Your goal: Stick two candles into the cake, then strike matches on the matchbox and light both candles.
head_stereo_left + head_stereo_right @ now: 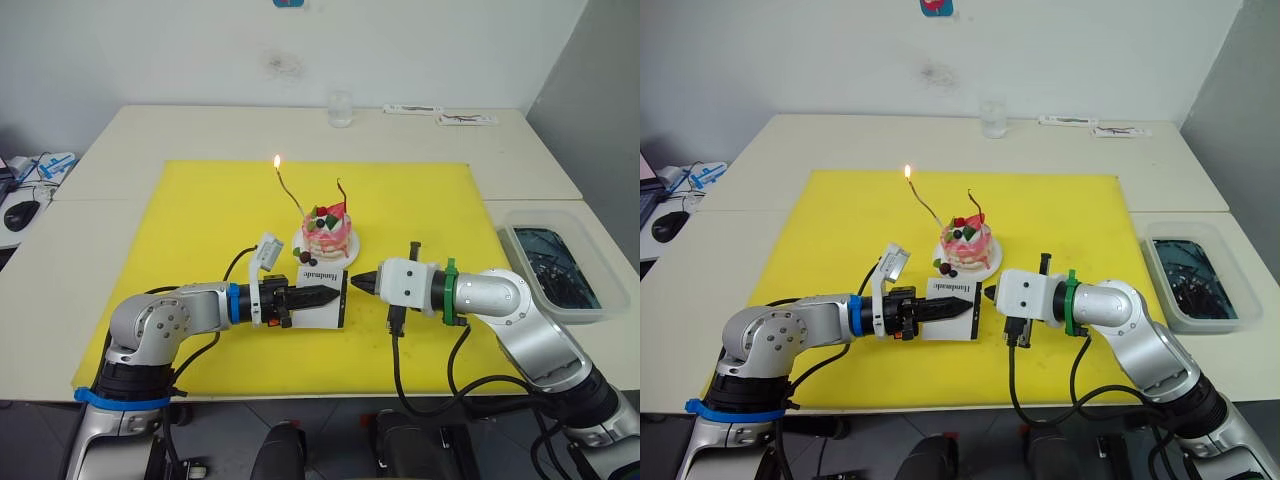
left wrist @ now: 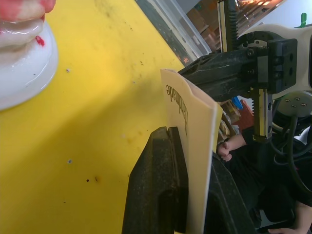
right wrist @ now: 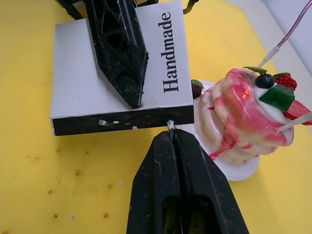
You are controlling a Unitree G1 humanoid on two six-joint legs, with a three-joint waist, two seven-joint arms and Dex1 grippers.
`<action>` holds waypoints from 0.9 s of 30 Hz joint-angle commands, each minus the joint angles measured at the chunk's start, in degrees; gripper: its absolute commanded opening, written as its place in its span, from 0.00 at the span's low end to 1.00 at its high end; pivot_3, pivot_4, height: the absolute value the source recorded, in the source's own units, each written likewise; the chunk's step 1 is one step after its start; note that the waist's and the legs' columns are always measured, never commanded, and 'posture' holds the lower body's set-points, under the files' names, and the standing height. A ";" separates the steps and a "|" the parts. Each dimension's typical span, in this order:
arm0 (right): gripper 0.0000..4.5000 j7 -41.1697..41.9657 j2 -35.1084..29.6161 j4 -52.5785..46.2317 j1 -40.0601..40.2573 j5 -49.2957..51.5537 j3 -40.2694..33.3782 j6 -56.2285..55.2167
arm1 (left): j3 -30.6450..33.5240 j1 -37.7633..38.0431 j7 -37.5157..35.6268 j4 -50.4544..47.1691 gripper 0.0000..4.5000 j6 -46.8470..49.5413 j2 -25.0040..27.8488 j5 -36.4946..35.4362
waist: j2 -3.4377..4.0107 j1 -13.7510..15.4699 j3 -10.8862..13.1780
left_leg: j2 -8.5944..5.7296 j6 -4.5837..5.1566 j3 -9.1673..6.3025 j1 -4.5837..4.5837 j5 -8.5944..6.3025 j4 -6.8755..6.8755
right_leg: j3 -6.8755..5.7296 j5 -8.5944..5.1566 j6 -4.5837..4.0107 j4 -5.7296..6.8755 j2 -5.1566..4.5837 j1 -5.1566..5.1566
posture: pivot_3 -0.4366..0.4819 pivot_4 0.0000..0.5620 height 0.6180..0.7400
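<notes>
The two head views looked forward and down from the near edge of the yellow mat [image 1: 200, 200], taking in its whole spread. Each wrist camera looked close along its fingers; both shared the matchbox [image 3: 117, 73] and cake [image 3: 243, 122].

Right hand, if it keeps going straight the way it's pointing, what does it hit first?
Most likely the black strip edge of the matchbox, which sits just ahead of the right hand and is clamped by the left hand. The gap looks tiny; depth is uncertain.

Left gripper [image 1: 322, 296] clamps matchbox [image 1: 322, 293] above yellow mat [image 1: 200, 230]; right gripper [image 1: 362, 283] at its edge; cake [image 1: 327, 233] behind, one candle [image 1: 290, 193] lit.
</notes>
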 commanded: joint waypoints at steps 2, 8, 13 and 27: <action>0.01 0.40 0.21 -1.29 -0.69 0.48 -0.82 -1.14 | 0.09 -0.86 -0.90 -1.66 0.00 0.08 -0.50 -1.15 | 0.00 0.00 0.00 | 0.00 0.00 0.00 0.00 0.00 0.00 | 0.00 0.00 0.00 0.00 0.00 0.00 | 0.48 0.27 1.00; 0.01 1.07 -0.66 -3.41 0.16 1.82 -2.68 -0.08 | 0.45 -0.78 -1.05 -0.60 0.00 -0.12 -0.14 -0.71 | 0.00 0.00 0.00 | 0.00 0.00 0.00 0.00 0.00 0.00 | 0.00 0.03 0.04 0.01 0.00 0.00 | 0.48 0.27 1.00; 0.01 1.38 -1.36 -4.56 1.12 3.53 -4.22 -0.02 | 0.56 -0.96 -1.45 0.28 0.00 0.14 -0.26 -0.98 | 0.00 0.02 0.00 | 0.00 0.00 0.00 -0.01 0.00 0.00 | 0.00 0.02 0.03 0.00 0.00 0.00 | 0.48 0.27 1.00; 0.01 -0.16 0.55 -2.63 1.38 2.71 -3.14 -1.31 | -0.05 -1.71 -4.00 0.28 0.00 1.37 -0.17 -1.63 | 0.00 0.00 0.00 | 0.00 0.00 0.00 0.01 0.00 0.01 | 0.00 0.01 0.02 0.03 0.00 0.01 | 0.48 0.27 1.00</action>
